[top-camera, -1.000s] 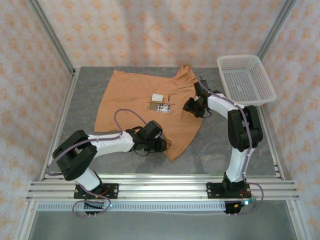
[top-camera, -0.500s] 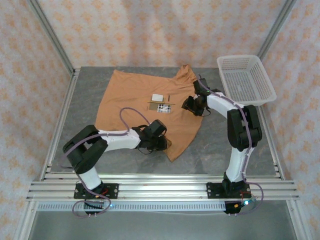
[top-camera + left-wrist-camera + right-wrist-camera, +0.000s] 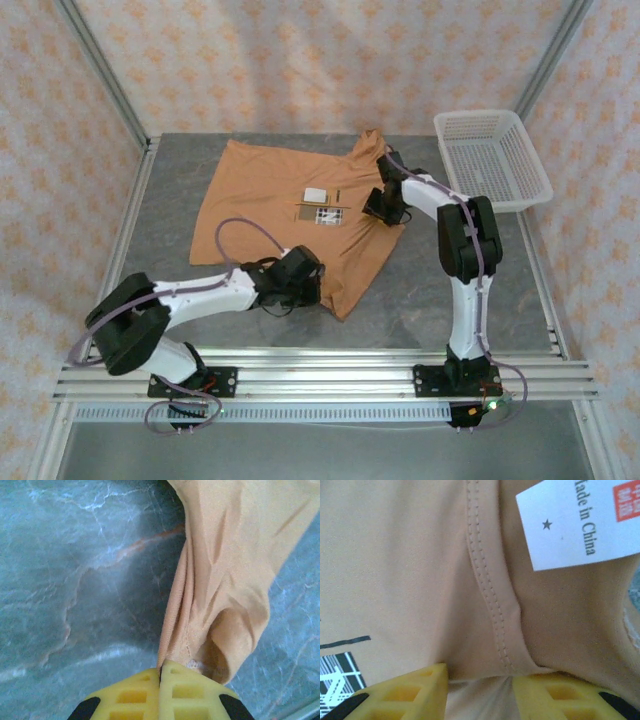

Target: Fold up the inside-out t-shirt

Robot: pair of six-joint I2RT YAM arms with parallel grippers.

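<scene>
Currently we note the inside-out t-shirt (image 3: 285, 195) lying spread on the grey marbled table (image 3: 170, 240), mostly flat, its collar end toward the far right and a sleeve running down to a point at the near right. On the chest we see a small white label (image 3: 315, 194) and, just beside it on the near side, a checked patch (image 3: 326, 216). The left gripper (image 3: 318, 292) sits low at the end of the near sleeve. In the left wrist view its yellow fingers (image 3: 192, 692) are pressed together with no gap, and a bunched fold of the tan cloth (image 3: 225, 580) runs out from between the tips, so we record the left gripper (image 3: 161, 674) as closed on the shirt's edge; the cloth near the tips is gathered into a tube-like fold, with bare table to its left. The right gripper (image 3: 380, 205) is over the shirt near the collar, right of the checked patch. In the right wrist view its fingers (image 3: 405, 687) stand apart, straddling a stitched seam (image 3: 490, 595) that lies between them on the cloth; we log the right gripper (image 3: 480, 682) as open, resting on or just above the fabric, we cannot tell which. A white tag (image 3: 580, 525) printed "Made in China" lies right of that seam, and the patch's corner (image 3: 337, 672) shows at lower left. A white mesh basket (image 3: 478, 116) stands at the far right corner, apart from the shirt.
</scene>
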